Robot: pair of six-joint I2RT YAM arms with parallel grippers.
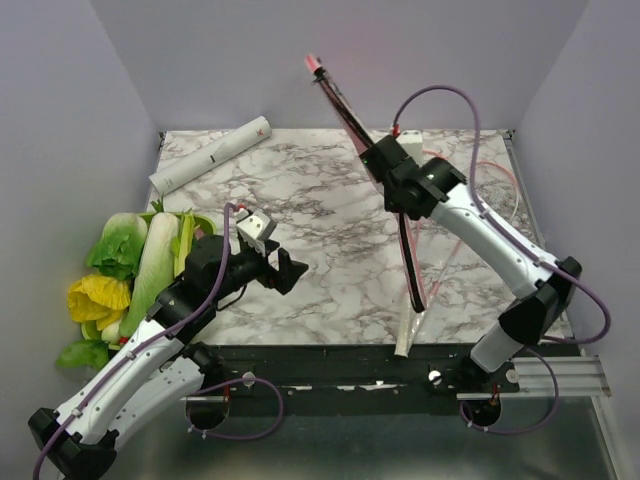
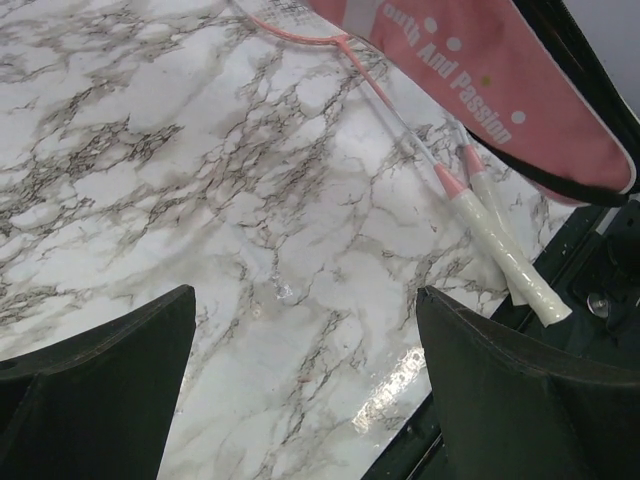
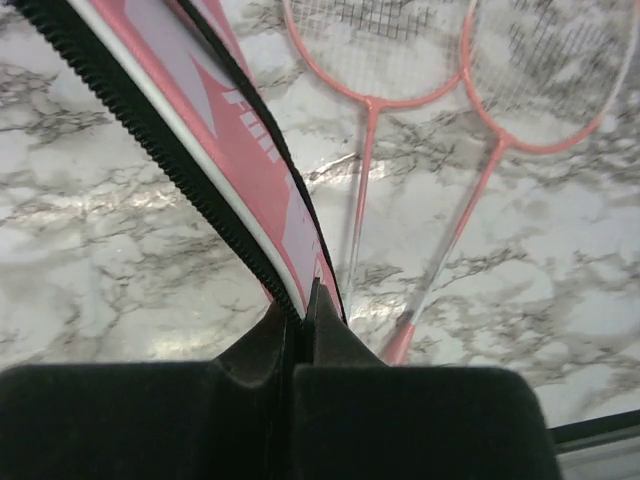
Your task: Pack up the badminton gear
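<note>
The long pink cover (image 1: 345, 105) with its black zip edge is lifted off the table and stands slanted on edge. My right gripper (image 1: 384, 170) is shut on its rim; in the right wrist view the jaws (image 3: 305, 300) pinch the cover (image 3: 215, 130) edge. Two pink-framed rackets (image 3: 455, 95) lie on the marble below, their pale handles (image 1: 406, 338) at the table's front edge. My left gripper (image 1: 291, 272) hovers open over bare marble, left of the handles (image 2: 505, 250), with nothing between its fingers (image 2: 305, 350). A white tube (image 1: 211, 154) lies at the back left.
A green tray of leafy vegetables (image 1: 125, 270) sits at the left edge beside my left arm. The marble table (image 1: 310, 215) ends at a dark front rail (image 1: 330, 355). Walls close in the back and both sides.
</note>
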